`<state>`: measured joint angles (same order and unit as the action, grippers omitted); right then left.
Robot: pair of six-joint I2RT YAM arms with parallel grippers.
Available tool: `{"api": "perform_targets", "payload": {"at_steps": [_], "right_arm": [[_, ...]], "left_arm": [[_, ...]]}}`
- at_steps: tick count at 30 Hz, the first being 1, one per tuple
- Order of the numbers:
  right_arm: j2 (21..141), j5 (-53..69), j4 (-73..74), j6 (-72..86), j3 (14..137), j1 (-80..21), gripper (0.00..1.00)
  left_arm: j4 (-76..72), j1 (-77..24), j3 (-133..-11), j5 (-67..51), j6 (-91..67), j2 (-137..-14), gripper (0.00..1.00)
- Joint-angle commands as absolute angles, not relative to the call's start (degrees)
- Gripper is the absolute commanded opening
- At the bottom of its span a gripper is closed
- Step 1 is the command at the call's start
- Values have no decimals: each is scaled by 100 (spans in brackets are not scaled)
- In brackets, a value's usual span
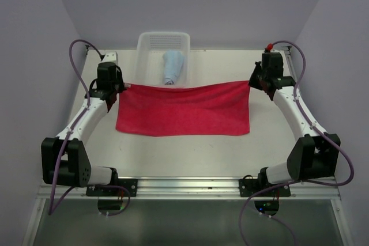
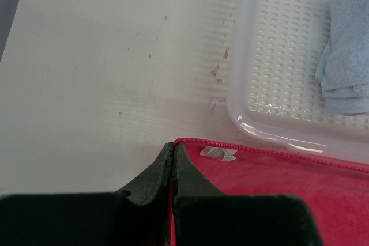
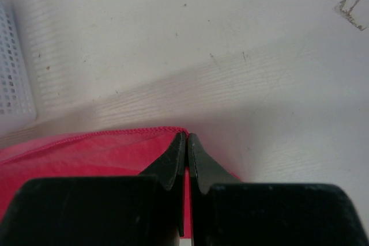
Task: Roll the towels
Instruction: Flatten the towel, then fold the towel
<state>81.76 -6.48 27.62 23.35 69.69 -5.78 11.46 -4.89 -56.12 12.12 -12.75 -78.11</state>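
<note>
A pink-red towel is held up stretched over the middle of the table, its far edge sagging between two pinched corners. My left gripper is shut on its far left corner, and red cloth shows between the black fingers beside a small white label. My right gripper is shut on the far right corner. A light blue towel lies rolled up inside the basket, and it also shows as a blue bundle in the left wrist view.
A white plastic mesh basket stands at the back centre, just behind the red towel's far edge; its rim is close to my left fingers. Purple cables loop from both arms. Side walls close in left and right.
</note>
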Motion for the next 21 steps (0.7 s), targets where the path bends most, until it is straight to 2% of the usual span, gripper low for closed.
{"api": "perform_targets", "payload": {"at_steps": [1,13,21], "right_arm": [[8244,-624,2286,2198,6882,-466,0],[8183,-581,1863,2066,6732,-343,0],[7498,-624,1951,2074,6575,-343,0]], "left_arm": [[563,-422,-5643,1195,-1151,-7892,0],[176,-316,-5528,1090,-1274,-7963,0],[97,-316,-5326,1125,-1345,-7199,0]]}}
